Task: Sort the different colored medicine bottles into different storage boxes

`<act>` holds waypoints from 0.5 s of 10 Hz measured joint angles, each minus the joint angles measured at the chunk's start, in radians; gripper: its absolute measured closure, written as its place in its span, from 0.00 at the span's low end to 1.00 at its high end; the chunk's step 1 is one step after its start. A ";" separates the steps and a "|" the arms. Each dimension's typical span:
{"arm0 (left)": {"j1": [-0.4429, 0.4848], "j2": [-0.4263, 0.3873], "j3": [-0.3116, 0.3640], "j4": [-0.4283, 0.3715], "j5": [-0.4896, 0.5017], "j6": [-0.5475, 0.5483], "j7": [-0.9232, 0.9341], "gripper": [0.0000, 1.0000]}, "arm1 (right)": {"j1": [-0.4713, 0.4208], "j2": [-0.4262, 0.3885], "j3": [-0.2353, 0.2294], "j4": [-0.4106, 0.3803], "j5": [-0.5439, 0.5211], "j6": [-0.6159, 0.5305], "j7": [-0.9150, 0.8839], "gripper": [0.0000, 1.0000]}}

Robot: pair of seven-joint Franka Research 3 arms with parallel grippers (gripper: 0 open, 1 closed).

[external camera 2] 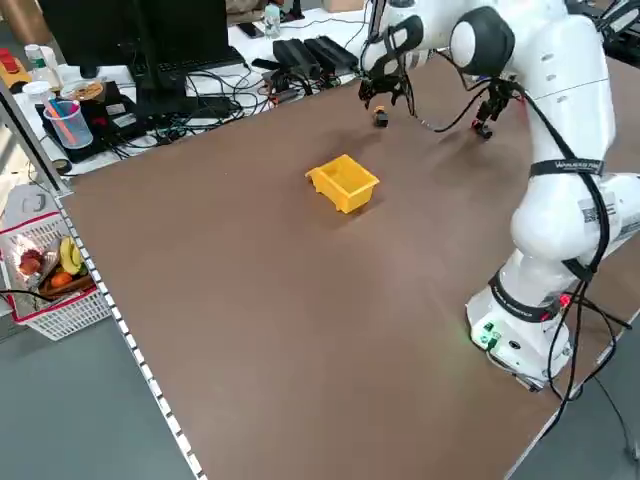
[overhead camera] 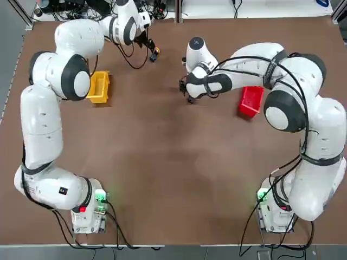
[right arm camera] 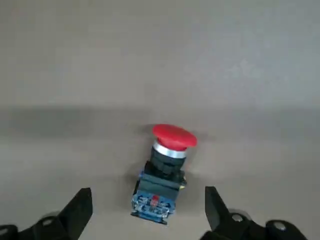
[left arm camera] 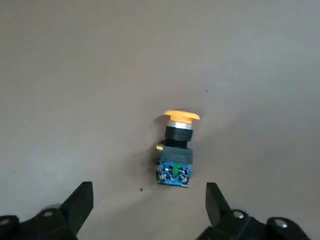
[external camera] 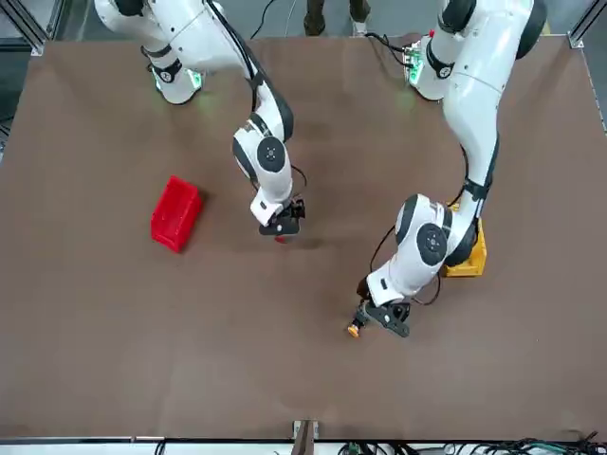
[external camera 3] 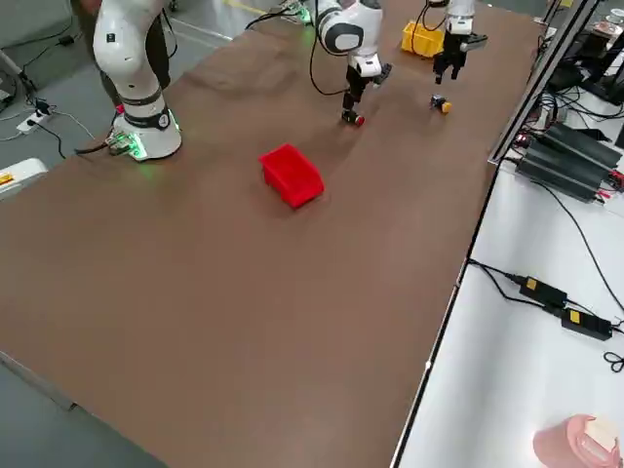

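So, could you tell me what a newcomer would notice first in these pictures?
Both arms reach far across the table, each open gripper poised over a tiny push-button switch lying on its side: the left gripper over the yellow-capped switch, the right gripper over the red-capped switch. The yellow box and red box sit near the arms.

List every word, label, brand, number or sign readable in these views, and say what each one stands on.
Dark band with white lettering on the left arm, left side view: too small to read.
White sticker on the same arm's lower link: blurred, unreadable.
Small dark square mark on the left arm's lower link, top view: no readable characters.
Yellow-capped switch, red-capped switch, yellow box, red box: no text visible.
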 joint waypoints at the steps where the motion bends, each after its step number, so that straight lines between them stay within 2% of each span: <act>1: -0.001 0.025 0.000 0.019 0.000 0.008 0.000 0.01 | 0.003 0.007 0.005 -0.013 -0.007 0.020 0.003 0.00; 3: -0.016 0.057 -0.002 0.033 0.000 0.052 -0.019 0.01 | 0.002 0.017 0.007 -0.034 -0.018 0.057 0.008 0.00; 5: -0.039 0.070 -0.002 0.034 0.000 0.083 -0.042 0.03 | -0.004 0.020 0.005 -0.037 -0.048 0.060 0.020 0.08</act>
